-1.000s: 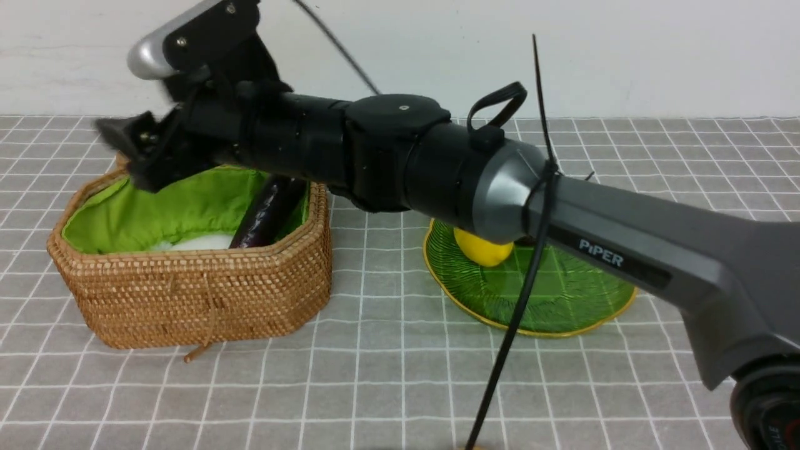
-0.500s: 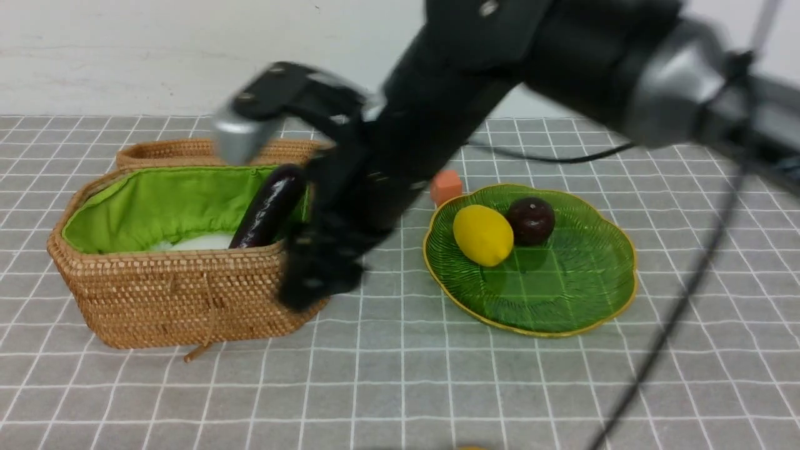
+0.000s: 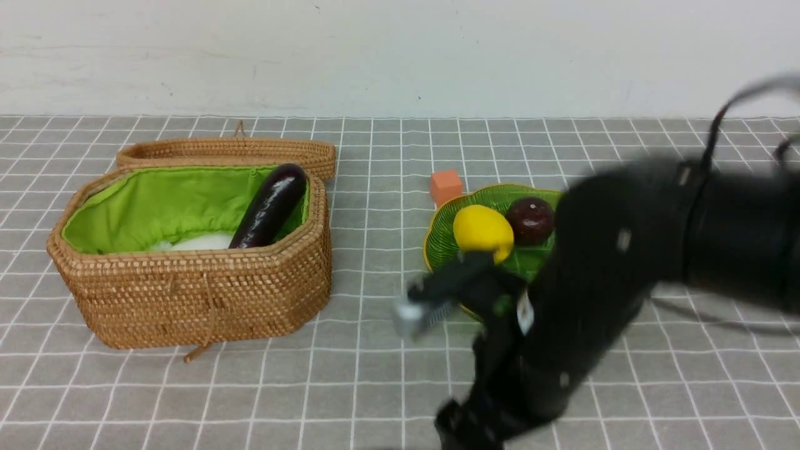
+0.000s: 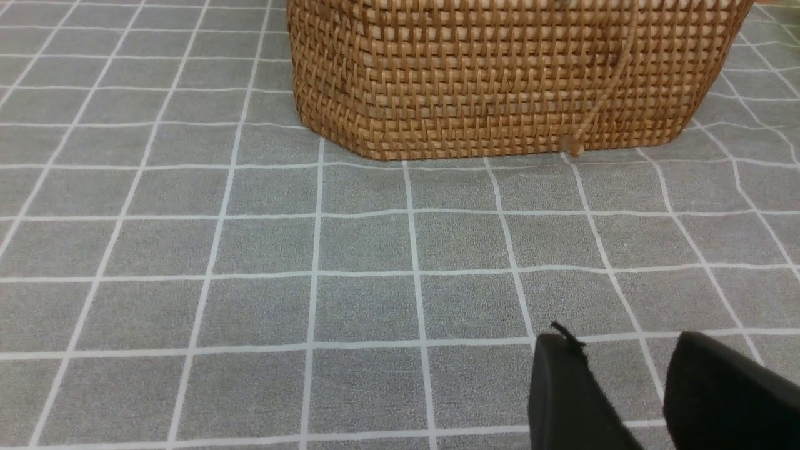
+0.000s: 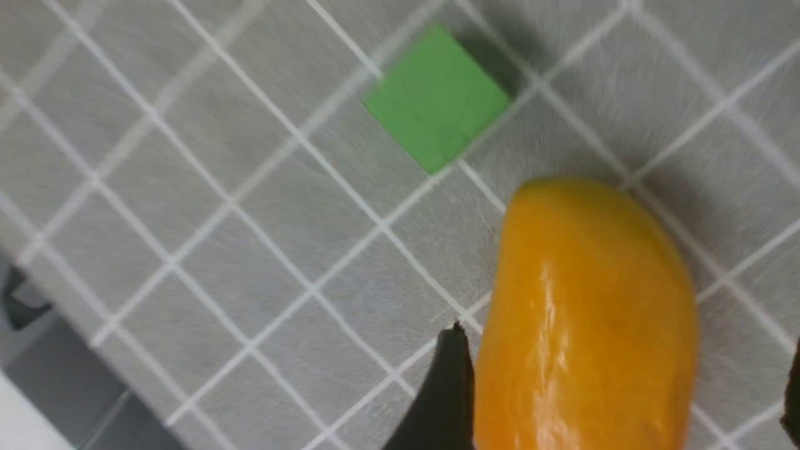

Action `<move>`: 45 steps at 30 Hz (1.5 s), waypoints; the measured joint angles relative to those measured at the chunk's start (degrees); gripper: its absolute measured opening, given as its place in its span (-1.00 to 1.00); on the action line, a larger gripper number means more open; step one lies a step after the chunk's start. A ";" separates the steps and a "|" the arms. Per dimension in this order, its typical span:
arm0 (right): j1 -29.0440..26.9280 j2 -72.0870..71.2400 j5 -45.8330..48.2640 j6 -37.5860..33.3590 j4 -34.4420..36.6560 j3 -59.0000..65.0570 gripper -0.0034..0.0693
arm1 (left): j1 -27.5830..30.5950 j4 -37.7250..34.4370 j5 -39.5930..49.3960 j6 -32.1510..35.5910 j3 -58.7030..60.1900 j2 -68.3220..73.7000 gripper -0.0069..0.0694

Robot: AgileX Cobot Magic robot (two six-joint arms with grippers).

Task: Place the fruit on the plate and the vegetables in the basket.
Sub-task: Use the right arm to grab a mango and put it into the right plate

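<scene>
Right wrist view: glossy orange-yellow mango (image 5: 587, 319)

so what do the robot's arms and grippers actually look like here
The right arm is a thick black tube, motion-blurred, with a small silver-grey piece and a white tag near the wrist, and a thin black cable looping above it. The right gripper and the left gripper both have matte black, tapered fingers.

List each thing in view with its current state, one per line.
basket: open, lid off.
lid: on the cloth behind the basket.
eggplant: in the basket, leaning on its rim.
lemon: on the plate.
maroon fruit: on the plate.
mango: on the cloth, between the open right gripper jaws.
left gripper: empty.
</scene>
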 joint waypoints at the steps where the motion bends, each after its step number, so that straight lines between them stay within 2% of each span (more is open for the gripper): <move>1: 0.00 0.73 -1.75 0.00 0.00 1.92 0.94 | 0.00 0.00 0.00 0.00 0.00 0.00 -0.20; 7: 0.00 5.00 -8.36 0.00 0.00 7.72 0.87 | 0.00 0.00 0.00 0.00 0.00 0.00 -0.20; 9: 0.00 6.08 -9.62 0.00 -0.16 8.22 0.78 | 0.00 0.00 0.00 0.00 0.00 0.00 -0.20; 12: 0.00 6.08 -9.71 0.00 -0.03 8.16 0.66 | 0.00 0.00 0.00 0.00 0.00 0.00 -0.19; 22: -1.24 2.12 -6.06 0.28 -0.15 1.10 0.66 | 0.00 0.00 0.00 0.00 0.00 0.00 -0.19; 28: -9.21 0.71 -8.18 1.16 -0.24 -6.42 0.66 | 0.00 0.00 0.00 0.00 0.00 0.00 -0.19; 33: -20.04 2.75 -21.02 2.52 -1.05 -7.78 0.66 | 0.00 0.00 0.00 0.00 0.00 0.00 -0.19; 36: -23.42 6.12 -25.20 5.54 -1.05 -7.78 0.66 | 0.00 0.00 0.00 0.00 0.00 0.00 -0.19; 40: -25.10 9.84 -28.89 11.04 -1.05 -7.78 0.66 | 0.00 0.00 0.00 0.00 0.00 0.00 -0.19; 45: -25.16 11.91 -30.54 14.06 -0.99 -7.78 0.68 | 0.00 0.00 0.00 0.00 0.00 0.00 -0.19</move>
